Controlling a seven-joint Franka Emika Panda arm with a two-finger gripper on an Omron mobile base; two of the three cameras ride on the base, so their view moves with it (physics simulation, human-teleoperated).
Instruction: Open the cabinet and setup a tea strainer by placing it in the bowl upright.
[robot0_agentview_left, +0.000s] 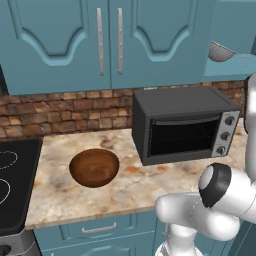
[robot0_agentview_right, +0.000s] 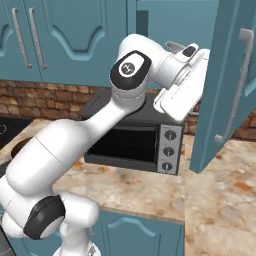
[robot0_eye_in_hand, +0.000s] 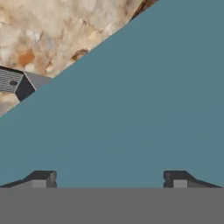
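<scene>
Now, with the teal single-door cabinet swung open, the jaws stand apart and empty; next comes reaching inside for the silvery perforated tea strainer.

Two cameras look down from behind the arm (both see the toaster oven); the hand camera sits very close to teal.

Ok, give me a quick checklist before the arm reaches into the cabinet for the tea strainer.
1. Cabinet door swung open: ok.
2. Tea strainer visible on the cabinet shelf: ok.
3. Claw open, nothing held: ok.
4. Bowl upright on the counter, nothing in it: ok.
5. Claw lined up with the strainer: cannot tell; the hand view faces a teal surface.
6. Toaster oven apart from the bowl: ok.
</scene>
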